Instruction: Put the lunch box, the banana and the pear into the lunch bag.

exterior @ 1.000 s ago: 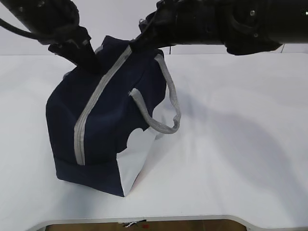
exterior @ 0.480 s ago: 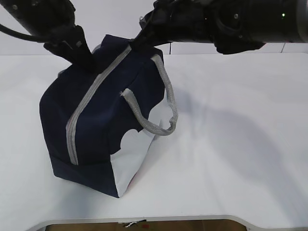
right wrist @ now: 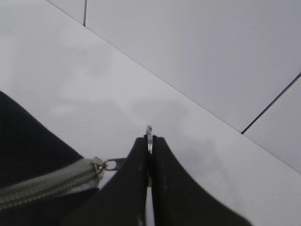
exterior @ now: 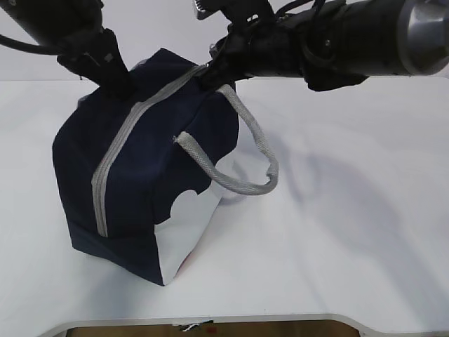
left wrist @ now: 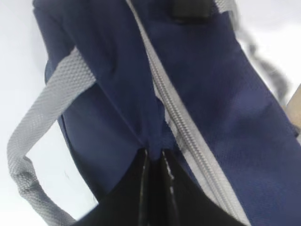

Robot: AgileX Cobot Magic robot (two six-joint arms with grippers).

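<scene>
The navy-blue lunch bag (exterior: 158,168) stands tilted on the white table, its grey zipper (exterior: 119,144) shut along the top. My left gripper (exterior: 116,81) is shut on a fold of the bag's fabric (left wrist: 153,141) beside the zipper (left wrist: 188,136). At the bag's far top end my right gripper (exterior: 210,74) is shut on the metal ring pull (right wrist: 149,134), which is linked to the zipper slider (right wrist: 99,165). A grey handle (exterior: 238,179) hangs off the right side, another handle (left wrist: 42,127) off the left. The lunch box, the banana and the pear are out of view.
The white table (exterior: 351,210) stretches to the right and in front of the bag, with its front edge (exterior: 210,321) near the bottom. A pale wall with dark seams (right wrist: 268,106) rises behind the table.
The bag has swung and shifted left, its near bottom corner moving left, and the right handle has flopped outward to the right. Both grippers keep their grips.
</scene>
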